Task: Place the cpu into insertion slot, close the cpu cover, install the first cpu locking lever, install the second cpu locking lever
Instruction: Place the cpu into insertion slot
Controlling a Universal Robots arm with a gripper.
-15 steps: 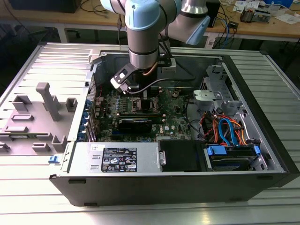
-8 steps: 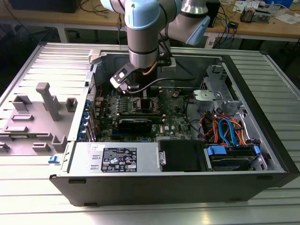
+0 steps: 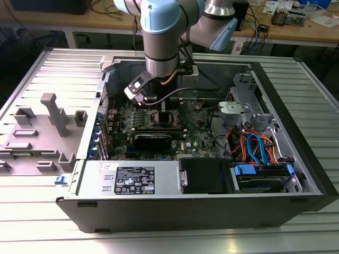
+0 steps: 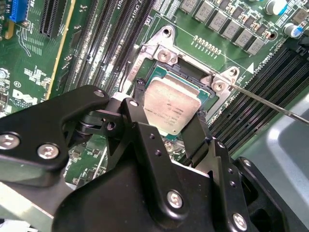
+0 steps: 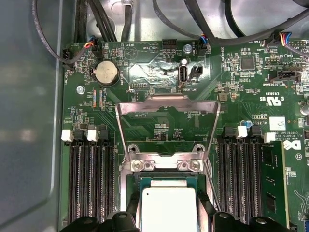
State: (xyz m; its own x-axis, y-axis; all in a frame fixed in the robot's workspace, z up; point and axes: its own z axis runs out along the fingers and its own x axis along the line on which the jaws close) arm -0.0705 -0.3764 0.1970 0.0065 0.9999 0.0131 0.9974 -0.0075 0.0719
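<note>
Pinching the cpu point(image 4: 171, 110) by opposite edges, my gripper point(image 4: 171, 102) sits squarely over the insertion slot point(image 4: 192, 78), with the cpu cover point(image 5: 166, 101) lying flipped open just beyond it.

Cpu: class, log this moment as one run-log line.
fingers: shut on cpu | cpu: at insertion slot, seating unclear | cpu cover: open

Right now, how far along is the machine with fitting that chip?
Done: nothing finished yet. In hand: the end effector grips the cpu right at the insertion slot; whether it is fully seated I cannot tell. Left: the cpu cover stands flipped open, and a thin locking lever juts free, so closing and both lever steps remain.
</note>
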